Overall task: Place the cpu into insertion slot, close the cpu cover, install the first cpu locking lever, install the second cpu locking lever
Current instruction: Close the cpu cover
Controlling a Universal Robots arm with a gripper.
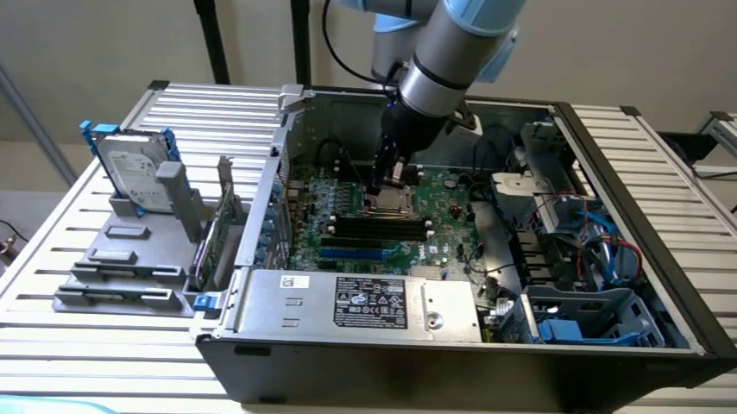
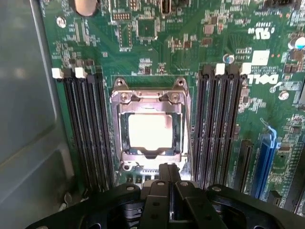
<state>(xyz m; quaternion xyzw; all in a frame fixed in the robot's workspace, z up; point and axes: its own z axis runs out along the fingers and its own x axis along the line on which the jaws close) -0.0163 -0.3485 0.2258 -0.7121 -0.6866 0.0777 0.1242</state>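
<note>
In the wrist view the cpu (image 2: 149,131) lies flat in the insertion slot (image 2: 125,164), shiny silver face showing through the window of the cpu cover (image 2: 149,97). The cover lies down over the socket. A thin metal lever (image 2: 188,129) runs along one side of it. My gripper (image 2: 169,168) hovers just off the socket's near edge, fingers pressed together with nothing between them. In the exterior view the gripper (image 1: 384,184) points down into the open computer case, right above the slot (image 1: 388,203) on the green board.
Long black memory slots (image 2: 88,129) (image 2: 219,124) flank the socket on both sides. A grey labelled power supply box (image 1: 362,304) sits at the case front. Cables and blue drive bays (image 1: 588,319) fill the exterior view's right. A hard drive (image 1: 129,172) stands outside the case.
</note>
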